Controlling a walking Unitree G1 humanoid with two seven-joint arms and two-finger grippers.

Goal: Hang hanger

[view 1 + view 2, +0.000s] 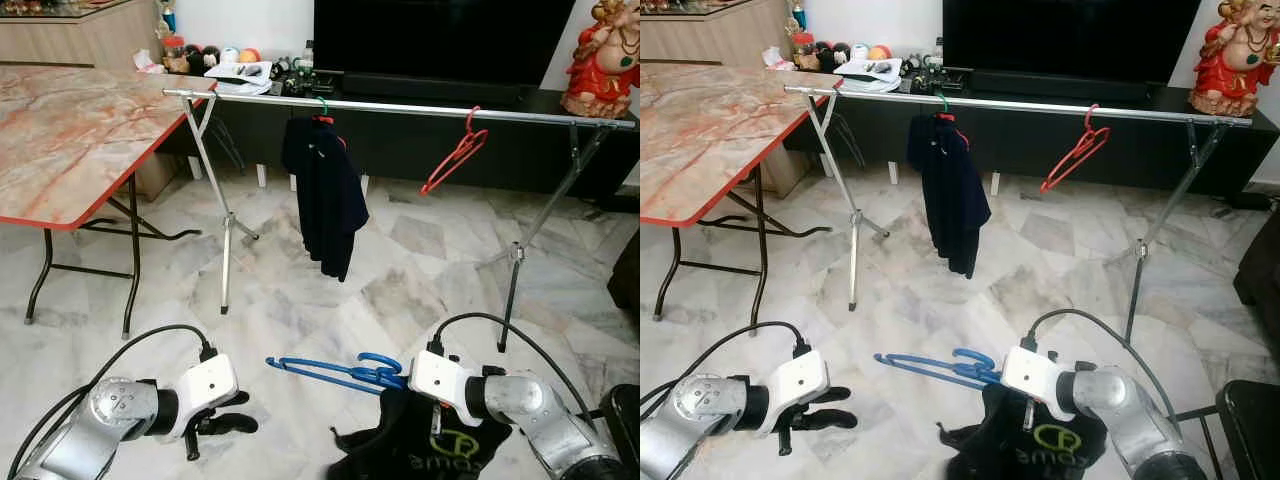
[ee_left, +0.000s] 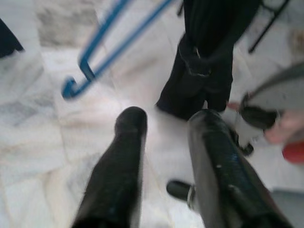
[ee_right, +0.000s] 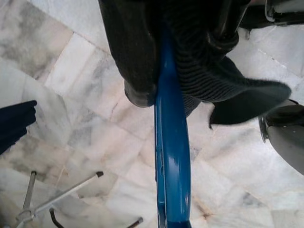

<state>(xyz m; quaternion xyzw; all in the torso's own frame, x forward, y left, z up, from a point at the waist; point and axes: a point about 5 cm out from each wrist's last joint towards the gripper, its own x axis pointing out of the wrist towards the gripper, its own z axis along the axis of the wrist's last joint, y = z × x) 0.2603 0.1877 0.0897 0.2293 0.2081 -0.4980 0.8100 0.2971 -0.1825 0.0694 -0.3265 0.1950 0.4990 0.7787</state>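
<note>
My right gripper (image 1: 392, 378) is shut on a blue hanger (image 1: 320, 370), held low over the floor with its hook pointing left. A black garment (image 1: 420, 450) with a green logo droops from that hanger below the gripper. In the right wrist view the blue hanger (image 3: 171, 156) runs out past one black finger (image 3: 135, 61) and the garment (image 3: 213, 66). A silver rail (image 1: 400, 105) spans the room ahead. It carries a dark shirt (image 1: 325, 190) on a green hanger and a bare red hanger (image 1: 455, 155). My left gripper (image 1: 235, 412) hovers open at the lower left, holding nothing.
A marble-topped folding table (image 1: 70, 130) stands at the left. The rack's splayed legs (image 1: 228, 250) (image 1: 512, 270) rest on the marble floor. Behind the rail sit a dark TV cabinet (image 1: 420, 140) and a red statue (image 1: 600, 60). A black chair (image 1: 625, 420) is at the lower right.
</note>
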